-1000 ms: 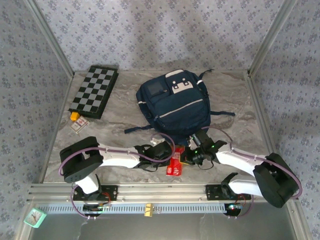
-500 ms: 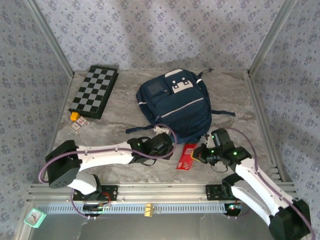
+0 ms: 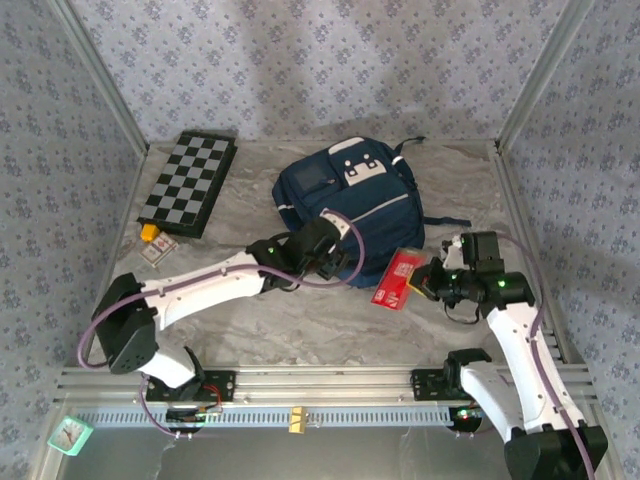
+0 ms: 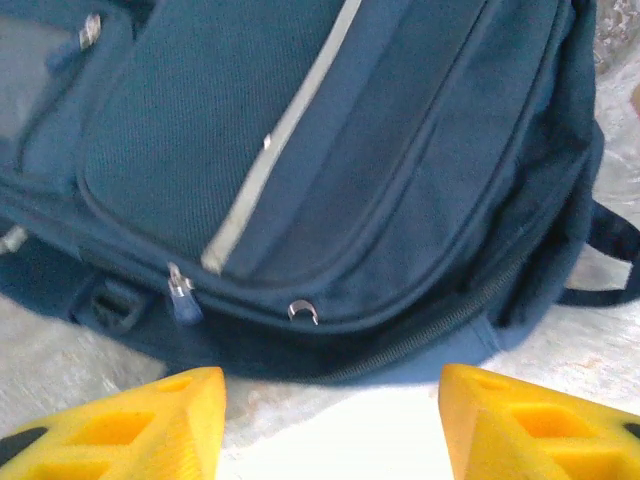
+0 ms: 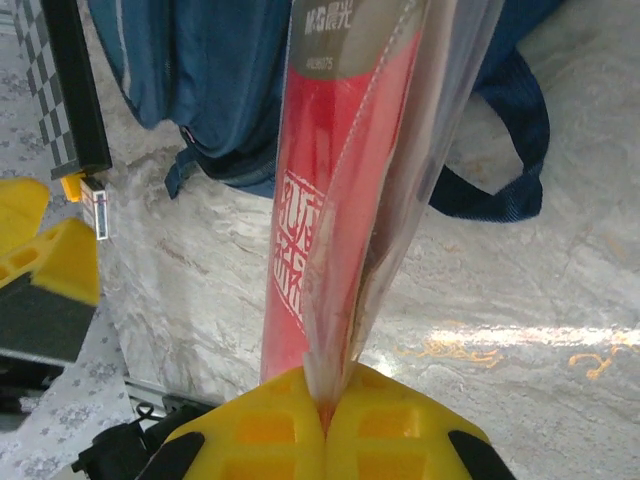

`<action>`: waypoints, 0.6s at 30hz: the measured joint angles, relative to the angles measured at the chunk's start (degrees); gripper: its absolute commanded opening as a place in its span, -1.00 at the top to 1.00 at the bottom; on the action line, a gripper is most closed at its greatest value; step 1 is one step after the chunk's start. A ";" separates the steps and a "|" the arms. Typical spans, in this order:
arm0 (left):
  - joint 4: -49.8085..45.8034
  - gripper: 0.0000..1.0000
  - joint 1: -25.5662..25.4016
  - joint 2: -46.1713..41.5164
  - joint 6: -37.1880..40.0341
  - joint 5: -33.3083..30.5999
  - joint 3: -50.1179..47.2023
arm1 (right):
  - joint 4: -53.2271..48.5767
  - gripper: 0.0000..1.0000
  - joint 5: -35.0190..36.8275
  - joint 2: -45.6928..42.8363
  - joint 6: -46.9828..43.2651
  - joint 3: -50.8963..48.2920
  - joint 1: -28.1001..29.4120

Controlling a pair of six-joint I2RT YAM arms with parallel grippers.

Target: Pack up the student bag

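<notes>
The surface is a grey, marbled slab. It is closed in on the left, far and right sides by walls papered in a pale blue-grey flower print, with bare metal posts at the corners and a metal rail along the near edge where both arms are bolted.

A folded black-and-white chessboard lies at the far left. Just near of it sit a small yellow object and a small printed card, too small to read. A teal clock rests below the rail at the near left corner.

The student bag lies flat in the far middle of the surface with its front pockets up. Its white patches are at the far end and dark straps trail off to the right.

The left claw reaches in from the left to the near edge of the bag. In the left wrist view its yellow fingers stand well apart with nothing between them. The bag's zippered front pocket lies just beyond the tips, and a strip of pale surface shows between them and the bag.

The right claw is near the bag's right near corner, raised off the surface. Its fingers are pressed together on the end of a red packet in a clear sleeve. In the right wrist view the red packet runs straight out from the closed tips. The bag and one looped strap lie beyond it, and the chessboard's edge shows at the far left.
</notes>
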 measured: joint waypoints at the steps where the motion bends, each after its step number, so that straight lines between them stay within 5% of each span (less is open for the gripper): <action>1: 0.22 -0.30 0.35 1.53 1.77 0.04 1.49 | -0.39 1.00 0.02 0.46 -0.68 1.16 -0.52; 10: 2.69 -0.45 1.16 13.68 12.57 1.33 9.84 | -0.90 1.00 0.02 2.64 -2.62 4.26 -2.73; 18: 2.89 -0.37 4.04 16.13 15.02 1.29 11.76 | -0.09 1.00 -0.02 4.31 -2.80 4.26 -3.30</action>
